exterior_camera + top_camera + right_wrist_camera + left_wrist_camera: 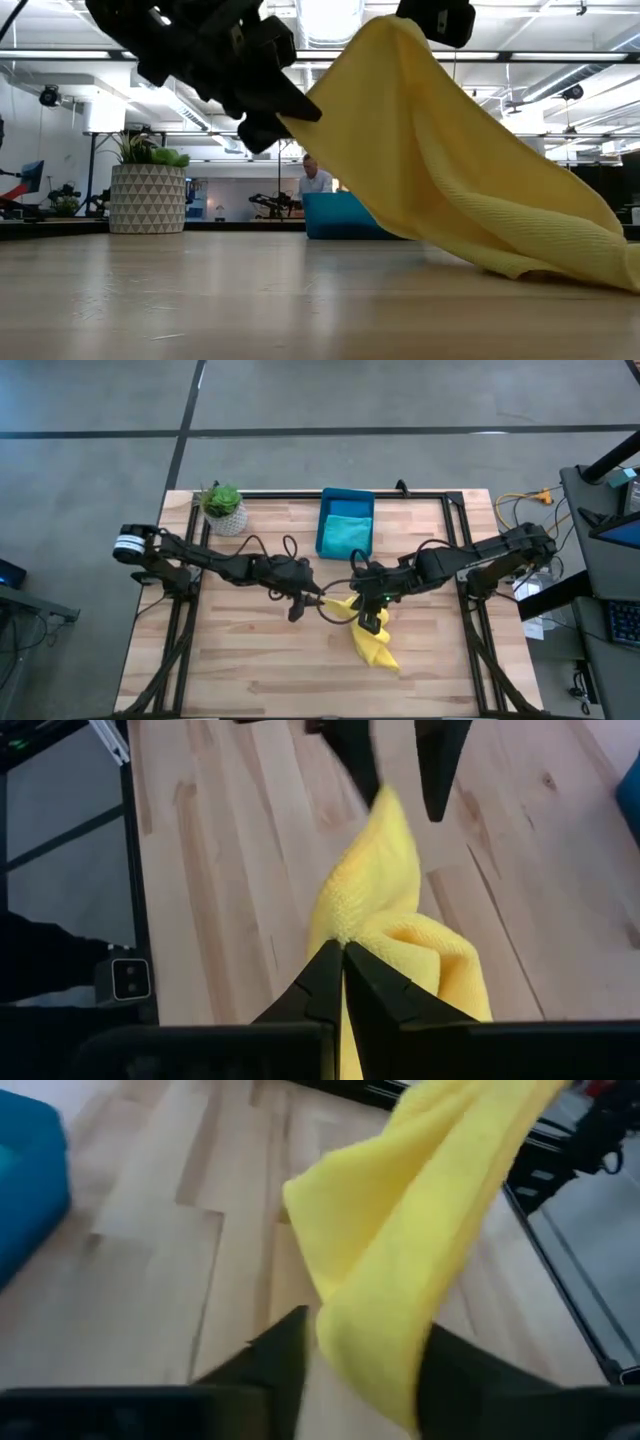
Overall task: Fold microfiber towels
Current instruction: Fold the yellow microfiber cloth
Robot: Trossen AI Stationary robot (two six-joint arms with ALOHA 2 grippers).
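Yellow microfiber towel (372,642) hangs lifted in front of the teal-blue bin (345,523), tail dragging on table. Right gripper (342,982) pinched shut on it; left gripper (360,1355) open around an edge. Soft, light, floppy: grab corners.

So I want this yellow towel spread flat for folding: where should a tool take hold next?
Take the yellow towel at its raised corner between the left tool's fingers, coming from the left. The right tool pinches one lifted end; the rest drapes downward, bunched.
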